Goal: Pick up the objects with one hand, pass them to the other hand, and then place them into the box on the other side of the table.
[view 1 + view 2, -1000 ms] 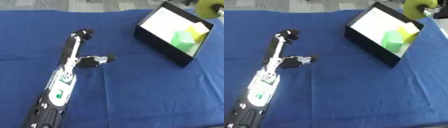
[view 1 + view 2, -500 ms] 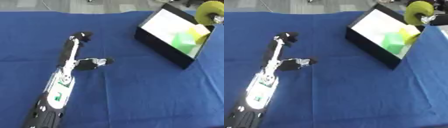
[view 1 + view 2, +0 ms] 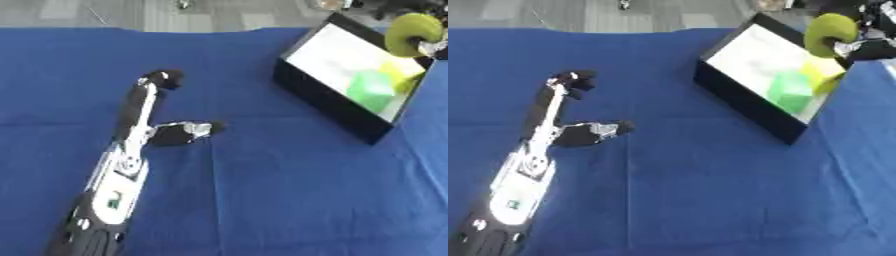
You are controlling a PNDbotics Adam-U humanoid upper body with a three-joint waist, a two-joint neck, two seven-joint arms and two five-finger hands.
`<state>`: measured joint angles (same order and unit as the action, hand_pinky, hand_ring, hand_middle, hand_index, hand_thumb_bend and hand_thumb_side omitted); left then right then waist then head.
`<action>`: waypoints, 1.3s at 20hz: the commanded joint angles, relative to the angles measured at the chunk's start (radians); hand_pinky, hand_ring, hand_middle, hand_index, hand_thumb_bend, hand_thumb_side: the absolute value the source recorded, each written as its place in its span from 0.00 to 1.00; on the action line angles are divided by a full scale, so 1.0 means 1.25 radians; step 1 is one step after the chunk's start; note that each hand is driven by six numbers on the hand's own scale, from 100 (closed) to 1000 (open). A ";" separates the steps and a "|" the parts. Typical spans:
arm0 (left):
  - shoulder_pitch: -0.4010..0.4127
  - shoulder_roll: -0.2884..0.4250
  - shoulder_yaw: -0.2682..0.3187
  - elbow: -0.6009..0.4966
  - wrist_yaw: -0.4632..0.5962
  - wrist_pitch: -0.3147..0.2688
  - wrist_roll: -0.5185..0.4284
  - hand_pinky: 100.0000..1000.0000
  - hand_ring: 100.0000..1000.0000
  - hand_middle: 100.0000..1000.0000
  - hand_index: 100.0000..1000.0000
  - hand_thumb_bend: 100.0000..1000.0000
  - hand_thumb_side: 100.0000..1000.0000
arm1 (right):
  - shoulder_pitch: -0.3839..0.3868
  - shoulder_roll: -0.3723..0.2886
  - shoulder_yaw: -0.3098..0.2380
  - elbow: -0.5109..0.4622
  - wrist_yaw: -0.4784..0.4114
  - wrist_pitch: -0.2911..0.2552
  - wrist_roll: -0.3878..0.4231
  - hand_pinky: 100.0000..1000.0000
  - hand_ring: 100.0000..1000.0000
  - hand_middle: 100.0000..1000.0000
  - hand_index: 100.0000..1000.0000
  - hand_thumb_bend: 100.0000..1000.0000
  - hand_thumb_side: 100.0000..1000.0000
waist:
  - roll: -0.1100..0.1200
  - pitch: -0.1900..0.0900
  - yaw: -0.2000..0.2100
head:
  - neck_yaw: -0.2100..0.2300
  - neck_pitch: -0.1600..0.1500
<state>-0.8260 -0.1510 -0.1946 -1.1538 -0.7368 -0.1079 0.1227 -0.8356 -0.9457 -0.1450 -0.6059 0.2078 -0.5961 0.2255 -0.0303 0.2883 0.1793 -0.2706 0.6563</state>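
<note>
My right hand (image 3: 875,46) comes in at the upper right, shut on a round olive-yellow object (image 3: 829,34) that hangs over the far right edge of the box. The black box (image 3: 325,102) has a white inside and sits flat on the cloth. A green object (image 3: 788,92) and a yellow object (image 3: 822,75) lie in it. My left hand (image 3: 133,144) rests open on the blue cloth at the left, with fingers (image 3: 160,79) stretched away from me and the thumb (image 3: 187,131) out to the right, holding nothing.
A blue cloth (image 3: 262,190) covers the table. Grey floor shows beyond its far edge (image 3: 131,15). The box stands near the table's far right corner.
The right hand has brought the olive-yellow object lower, closer over the box's rim. The whole picture has shifted slightly; the left hand stays flat on the cloth.
</note>
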 commanded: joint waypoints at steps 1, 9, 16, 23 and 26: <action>-0.010 -0.004 -0.002 -0.017 -0.001 -0.002 0.001 0.60 0.63 0.55 0.75 1.00 0.47 | -0.010 -0.028 0.002 -0.005 0.033 -0.030 0.001 0.74 1.00 0.61 0.67 0.29 0.00 | 0.001 -0.009 -0.002 | -0.003 -0.008; -0.007 -0.001 -0.001 -0.014 -0.003 -0.001 0.003 0.60 0.63 0.55 0.75 1.00 0.47 | 0.001 -0.038 -0.008 -0.014 0.030 -0.065 0.025 0.80 1.00 0.85 0.86 0.38 0.00 | 0.005 -0.011 -0.008 | 0.005 -0.004; -0.006 0.006 0.003 -0.016 -0.002 0.002 0.010 0.60 0.63 0.55 0.75 1.00 0.46 | 0.010 -0.049 -0.039 -0.088 -0.150 0.020 0.060 0.81 1.00 0.87 0.86 0.00 0.08 | 0.009 -0.017 -0.017 | 0.014 0.003; -0.006 0.028 0.015 -0.027 0.005 0.016 0.021 0.61 0.63 0.55 0.75 0.93 0.46 | 0.101 -0.115 -0.100 -0.335 -0.523 0.135 0.104 0.83 1.00 0.89 0.89 0.00 0.09 | 0.010 -0.037 -0.032 | 0.033 0.021; -0.007 0.038 0.018 -0.035 0.011 0.022 0.027 0.61 0.64 0.56 0.75 0.89 0.46 | 0.170 -0.140 -0.134 -0.413 -0.623 0.163 0.108 0.82 1.00 0.88 0.88 0.00 0.00 | 0.014 -0.045 -0.036 | 0.042 0.025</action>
<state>-0.8189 -0.1143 -0.1788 -1.1708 -0.7284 -0.0834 0.1513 -0.6173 -1.0523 -0.2857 -1.0680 -0.5136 -0.4088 0.3593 -0.0206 0.2695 0.1362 -0.2249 0.6845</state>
